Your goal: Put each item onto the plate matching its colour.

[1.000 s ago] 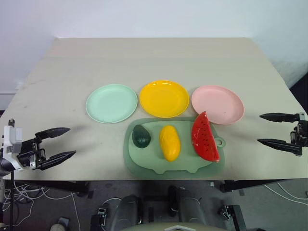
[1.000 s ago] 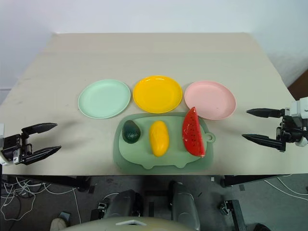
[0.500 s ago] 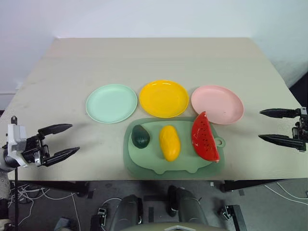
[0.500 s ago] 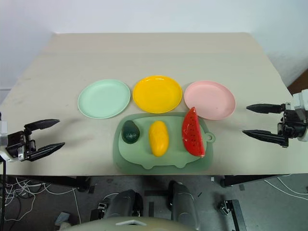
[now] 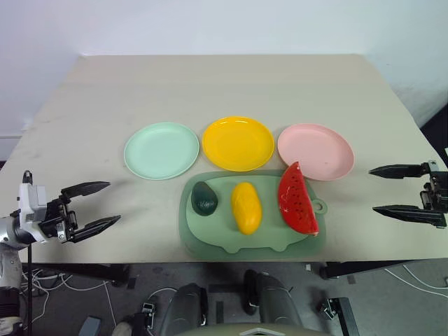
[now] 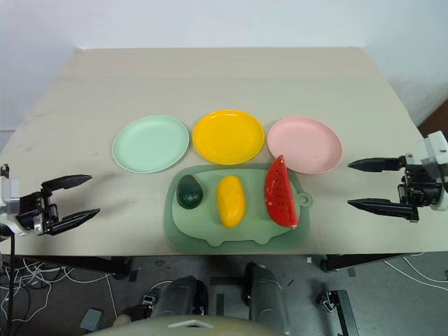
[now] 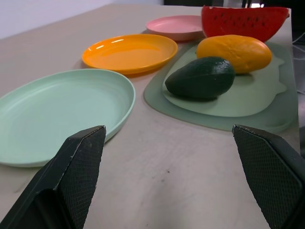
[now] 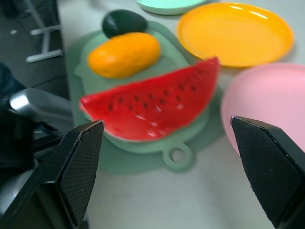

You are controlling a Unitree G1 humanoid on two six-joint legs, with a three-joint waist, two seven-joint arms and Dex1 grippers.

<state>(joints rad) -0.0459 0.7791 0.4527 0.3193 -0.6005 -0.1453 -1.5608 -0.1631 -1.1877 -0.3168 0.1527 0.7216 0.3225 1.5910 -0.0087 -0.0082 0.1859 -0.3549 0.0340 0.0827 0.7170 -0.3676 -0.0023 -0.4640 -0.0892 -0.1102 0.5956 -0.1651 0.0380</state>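
Note:
Three toy foods lie on a green pig-shaped board (image 5: 210,234): a dark green avocado (image 5: 204,198), a yellow mango (image 5: 246,207) and a red watermelon wedge (image 5: 297,199). Behind the board stand a mint green plate (image 5: 162,150), a yellow plate (image 5: 238,143) and a pink plate (image 5: 316,151), all bare. My left gripper (image 5: 99,204) hovers open at the table's front left, well apart from the board. My right gripper (image 5: 383,190) hangs open at the right edge, pointing at the watermelon wedge (image 8: 152,106), with nothing between its fingers.
The beige table (image 5: 224,91) stretches far behind the plates. Its front edge runs just below the board. Cables lie on the floor at the lower left (image 5: 21,276).
My right gripper has drifted left, toward the board. My left gripper has barely shifted. The foods and plates lie as before.

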